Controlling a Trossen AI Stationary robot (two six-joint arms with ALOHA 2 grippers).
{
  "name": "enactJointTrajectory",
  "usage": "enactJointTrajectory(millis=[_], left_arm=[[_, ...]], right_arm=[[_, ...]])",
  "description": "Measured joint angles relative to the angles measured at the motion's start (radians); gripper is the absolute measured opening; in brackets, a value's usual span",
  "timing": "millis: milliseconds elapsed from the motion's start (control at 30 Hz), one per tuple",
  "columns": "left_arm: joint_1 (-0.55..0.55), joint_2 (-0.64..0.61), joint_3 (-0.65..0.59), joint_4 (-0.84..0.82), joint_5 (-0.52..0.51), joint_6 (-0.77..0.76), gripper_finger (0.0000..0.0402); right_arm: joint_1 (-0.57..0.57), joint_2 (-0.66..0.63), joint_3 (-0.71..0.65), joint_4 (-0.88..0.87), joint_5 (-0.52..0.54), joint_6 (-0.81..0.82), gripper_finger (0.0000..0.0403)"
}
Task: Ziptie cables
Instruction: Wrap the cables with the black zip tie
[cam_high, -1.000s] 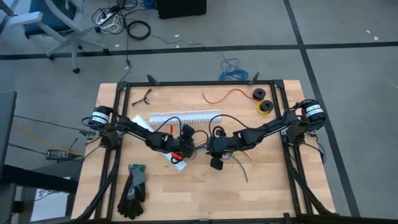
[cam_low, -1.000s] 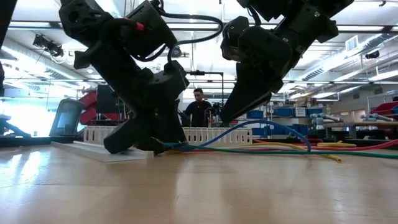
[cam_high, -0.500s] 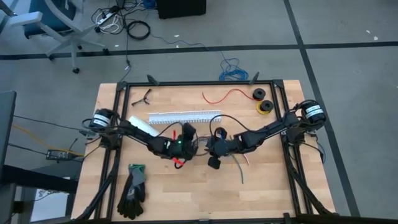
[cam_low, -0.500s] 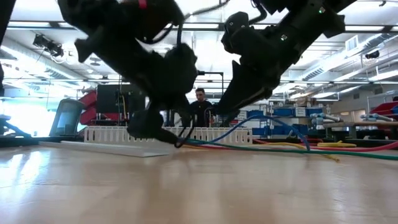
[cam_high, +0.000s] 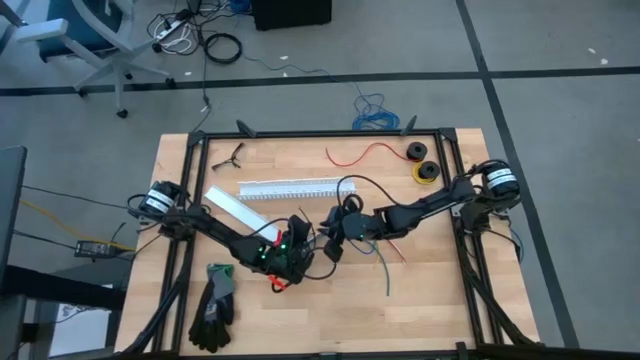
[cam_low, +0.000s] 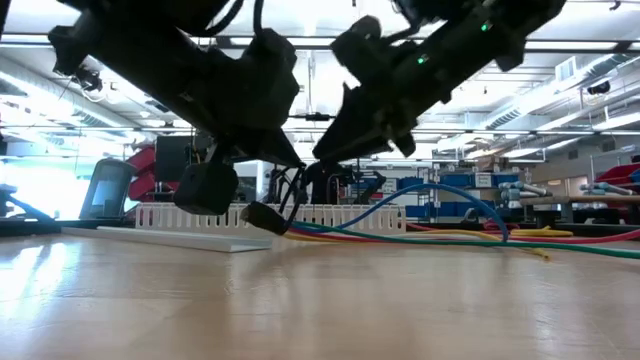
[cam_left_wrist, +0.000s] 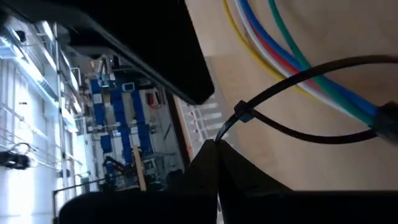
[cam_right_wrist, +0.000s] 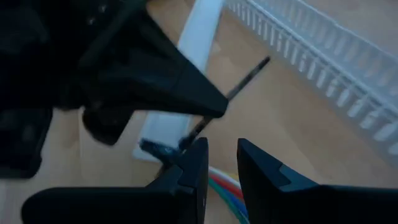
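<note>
Clamping now: left claw (cam_left_wrist: 216, 144), formerly parted.

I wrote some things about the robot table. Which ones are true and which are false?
1. A glove lies on the table. True.
2. The left gripper is pinching a black zip tie. True.
3. The cables are hanging high in the air. False: most of their length lies on the table, with only one end raised.
4. The white channel is standing on the floor. False: it is on the table.
5. The zip tie loops around the cables. True.
</note>
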Motion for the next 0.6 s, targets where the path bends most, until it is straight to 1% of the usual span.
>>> enactJointTrajectory(millis=[33, 133, 300, 467, 600], left_arm=[[-0.002, 0.000, 0.001, -0.002, 0.000, -0.008, 0.0001], [-0.002, 0.000, 0.001, -0.016, -0.003, -0.012, 0.0001], [-0.003, -0.002, 0.001, -0.064, -0.014, -0.063, 0.0000], [-0.003, -0.002, 0.002, -0.108, -0.041, -0.105, 0.0000], [-0.003, -0.002, 0.002, -0.091, -0.040, -0.111, 0.0000]], right_arm=[[-0.005, 0.015, 0.004, 0.018, -0.030, 0.013, 0.0075], [-0.007, 0.060, 0.000, 0.065, -0.065, 0.042, 0.0075], [-0.003, 0.086, 0.001, 0.162, -0.064, 0.054, 0.0075], [-0.003, 0.086, 0.001, 0.188, -0.060, 0.055, 0.0075], [-0.006, 0.086, 0.001, 0.188, -0.062, 0.058, 0.0075]])
